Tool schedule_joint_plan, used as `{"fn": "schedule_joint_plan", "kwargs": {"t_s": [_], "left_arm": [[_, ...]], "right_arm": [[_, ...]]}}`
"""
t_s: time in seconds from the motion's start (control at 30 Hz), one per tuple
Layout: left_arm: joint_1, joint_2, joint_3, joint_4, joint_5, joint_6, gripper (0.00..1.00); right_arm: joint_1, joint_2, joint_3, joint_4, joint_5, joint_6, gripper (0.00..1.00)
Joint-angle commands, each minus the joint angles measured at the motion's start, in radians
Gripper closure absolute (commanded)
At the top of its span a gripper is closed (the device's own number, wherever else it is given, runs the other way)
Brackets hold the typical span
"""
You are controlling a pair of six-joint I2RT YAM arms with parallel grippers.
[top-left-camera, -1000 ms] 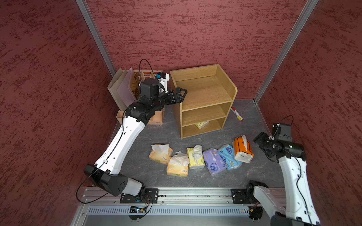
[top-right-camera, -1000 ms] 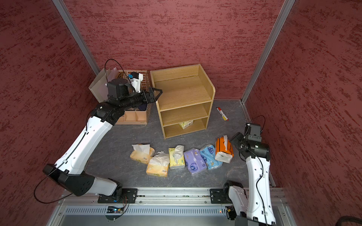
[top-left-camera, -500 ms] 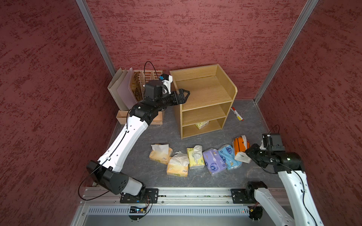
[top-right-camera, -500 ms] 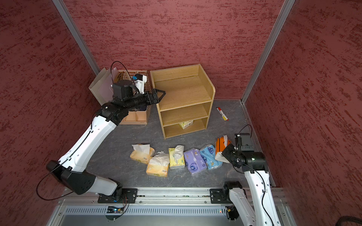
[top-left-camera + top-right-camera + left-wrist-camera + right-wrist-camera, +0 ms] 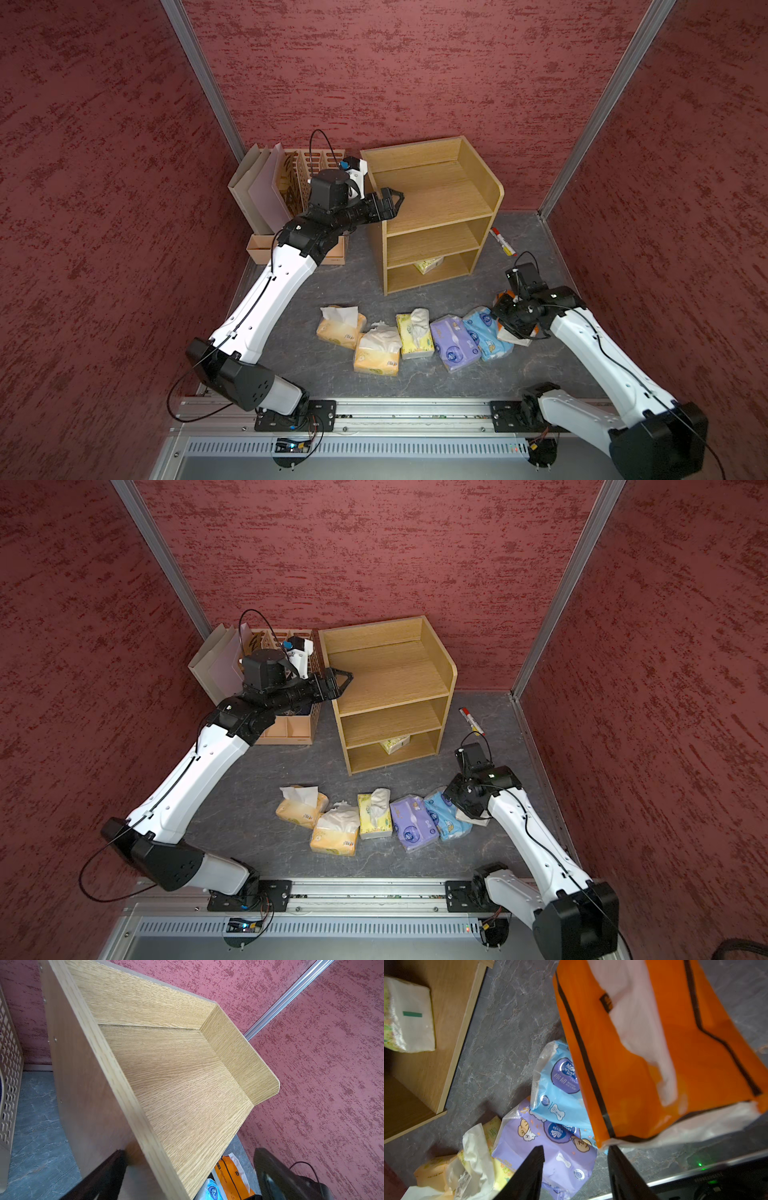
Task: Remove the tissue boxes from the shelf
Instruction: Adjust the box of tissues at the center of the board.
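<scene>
Right claw (image 5: 576, 1155) released, jaws apart; orange-and-white tissue pack (image 5: 633, 1095) just beyond its tips. Left claw (image 5: 394, 200) at shelf (image 5: 440, 199) side wall; fully open.

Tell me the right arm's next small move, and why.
Probably keep the open right gripper at the orange-and-white soft tissue pack, to adjust it: the pack lies just beyond the jaw tips.

Pack (image 5: 429, 264) in shelf (image 5: 486, 195), other packs (image 5: 453, 343) before it
</scene>
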Motion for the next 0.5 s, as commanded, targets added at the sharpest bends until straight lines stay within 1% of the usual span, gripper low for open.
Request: {"fn": "schedule_joint_plan", "kwargs": {"t_s": [0.0, 0.1, 0.2, 0.37, 0.47], "left_arm": [[-0.022, 0.008, 0.018, 0.022, 0.030, 0.002, 0.00], [-0.022, 0.003, 0.016, 0.017, 0.030, 0.007, 0.00], [-0.021, 0.001, 0.016, 0.012, 0.028, 0.014, 0.00], [-0.021, 0.008, 0.013, 0.014, 0.038, 0.014, 0.00], [-0.021, 0.010, 0.012, 0.012, 0.049, 0.014, 0.00]], "right_arm": [[0.004, 0.042, -0.008, -0.009, 0.080, 0.025, 0.46], [-0.014, 0.021, -0.031, -0.053, 0.119, 0.025, 0.46], [-0.058, -0.027, -0.054, -0.094, 0.138, 0.002, 0.45], [-0.143, -0.082, -0.086, -0.118, 0.127, -0.050, 0.43], [-0.197, -0.073, -0.111, -0.096, 0.105, -0.084, 0.42]]}}
